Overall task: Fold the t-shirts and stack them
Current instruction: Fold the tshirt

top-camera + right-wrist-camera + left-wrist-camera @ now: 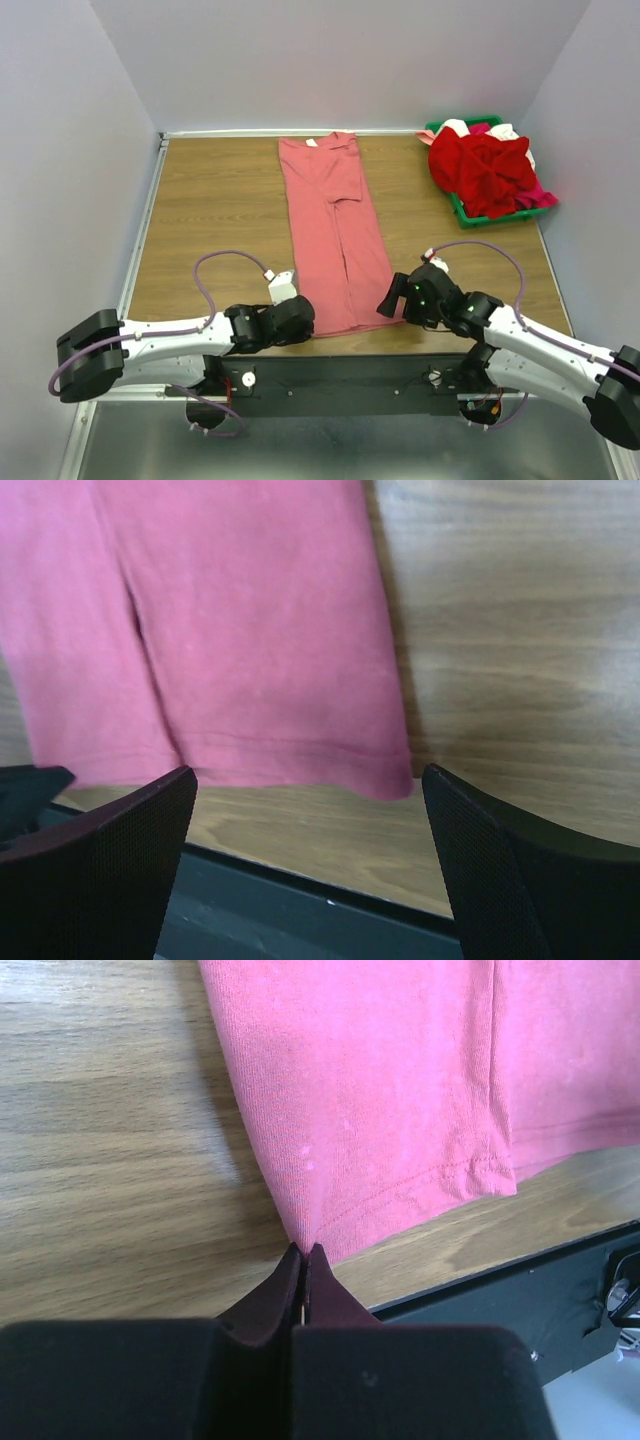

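Note:
A salmon-pink t-shirt (332,230) lies on the wooden table, folded into a long narrow strip that runs from the far edge to the near edge. My left gripper (306,322) is at its near left corner. In the left wrist view that gripper (305,1251) is shut on the hem corner of the shirt (400,1090). My right gripper (390,300) stands by the near right corner. In the right wrist view it (310,820) is open, and the shirt's corner (395,780) lies just beyond the gap, touching neither finger.
A green tray (470,213) at the back right holds a heap of t-shirts: red (485,165), white (455,128) and magenta (540,190). A black rail (340,365) runs along the table's near edge. Grey walls close in the left, back and right sides.

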